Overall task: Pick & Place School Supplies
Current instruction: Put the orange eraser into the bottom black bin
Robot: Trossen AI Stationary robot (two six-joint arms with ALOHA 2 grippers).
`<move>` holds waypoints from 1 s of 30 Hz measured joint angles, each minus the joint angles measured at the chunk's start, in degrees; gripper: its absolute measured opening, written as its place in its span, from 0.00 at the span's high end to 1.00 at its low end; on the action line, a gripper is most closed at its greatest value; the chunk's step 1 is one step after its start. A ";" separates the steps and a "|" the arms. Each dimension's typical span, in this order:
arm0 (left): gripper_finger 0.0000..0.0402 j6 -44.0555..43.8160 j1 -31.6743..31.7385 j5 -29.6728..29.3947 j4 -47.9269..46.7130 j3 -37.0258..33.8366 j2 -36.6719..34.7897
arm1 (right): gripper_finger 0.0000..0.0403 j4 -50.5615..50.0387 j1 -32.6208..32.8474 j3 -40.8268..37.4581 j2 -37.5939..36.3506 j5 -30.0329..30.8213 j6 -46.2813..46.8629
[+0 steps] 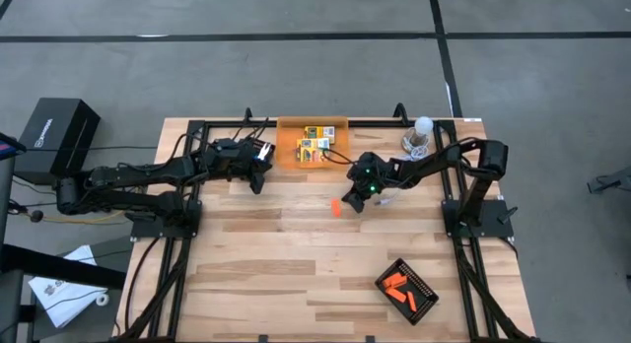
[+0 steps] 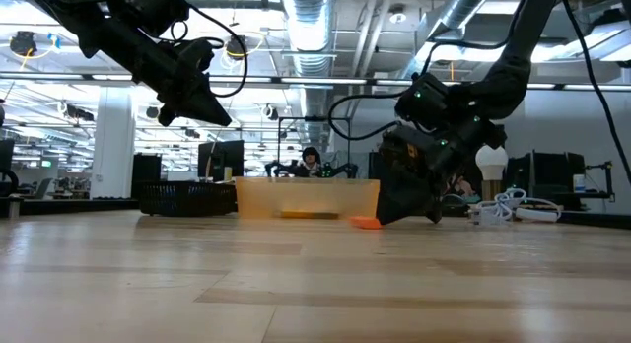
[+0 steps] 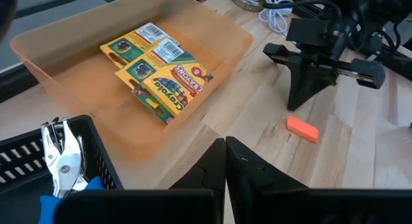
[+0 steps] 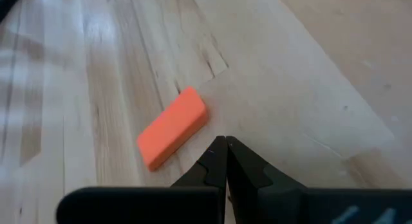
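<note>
Three yellow-and-green crayon boxes lie flat in a translucent orange bin at the table's far edge. One short orange stick lies flat on the wood. My right gripper is shut, its tips low over the table just beside the stick. My left gripper is shut and hangs in the air left of the bin. Blue-handled pliers rest in a black ridged tray next to the bin. Several more orange sticks lie in a second black tray.
A white cable with a round bulb lies at the far right corner, behind my right arm. The black tray with sticks sits near the table's right near corner. Bare wood spreads across the middle and the near left of the table.
</note>
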 joint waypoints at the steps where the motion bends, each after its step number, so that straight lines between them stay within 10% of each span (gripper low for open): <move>1: 1.00 0.05 0.00 0.01 0.00 0.00 0.00 | 1.00 0.00 -0.15 0.01 -0.01 -0.07 0.00; 30: 1.00 1.37 0.00 1.18 2.62 0.02 0.00 | 1.00 17.13 3.77 -0.54 0.22 -6.80 13.16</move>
